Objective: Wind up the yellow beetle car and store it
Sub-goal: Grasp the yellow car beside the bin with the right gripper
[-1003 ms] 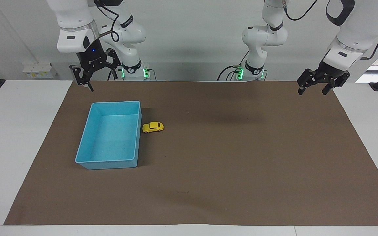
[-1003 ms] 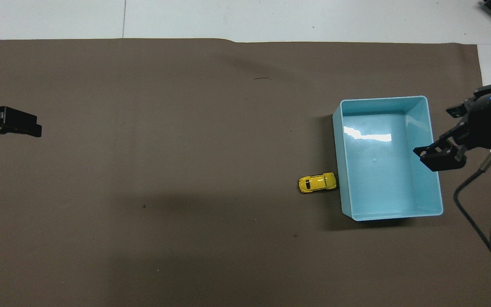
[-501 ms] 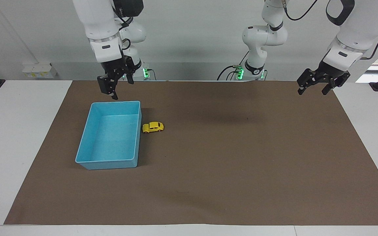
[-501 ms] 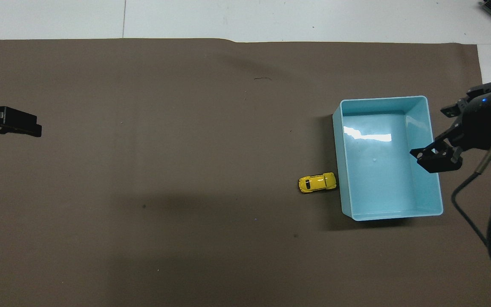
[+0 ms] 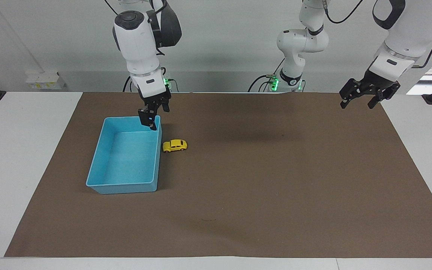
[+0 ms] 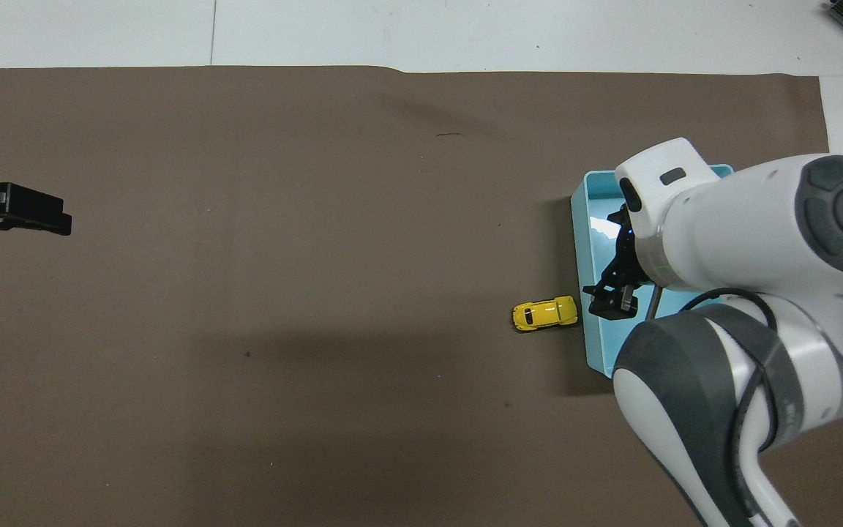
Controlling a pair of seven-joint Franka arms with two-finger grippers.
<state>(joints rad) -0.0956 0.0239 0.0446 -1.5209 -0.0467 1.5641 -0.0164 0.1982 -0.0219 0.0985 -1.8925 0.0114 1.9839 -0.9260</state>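
One small toy sits at the heart of this job: the yellow beetle car (image 5: 175, 145). It stands on its wheels on the brown mat (image 5: 261, 195), just beside the long wall of the blue bin (image 5: 99, 165), on the side toward the left arm's end of the table. Its nose or tail looks very close to the bin wall; I cannot tell if they touch. The bin has nothing in it.

The right gripper (image 5: 153, 115) hangs over the bin's long wall on the car's side, close to the car but not over it yet. It points down. Its fingers are spread wide. It holds nothing.

The left gripper (image 5: 369, 96) waits up in the air over the mat's edge at its own end of the table, well apart from the car. Its fingers are spread apart and hold nothing.

I think the step now is to reach the car and grab it. To do it well, the right gripper should slide over until it is right above the car, then come straight down. The fingers should go one on each long side of the car, so the round roof does not slip out. The bin wall is very close, so no finger should bump it. A soft, steady pinch is best, because the car can roll away.
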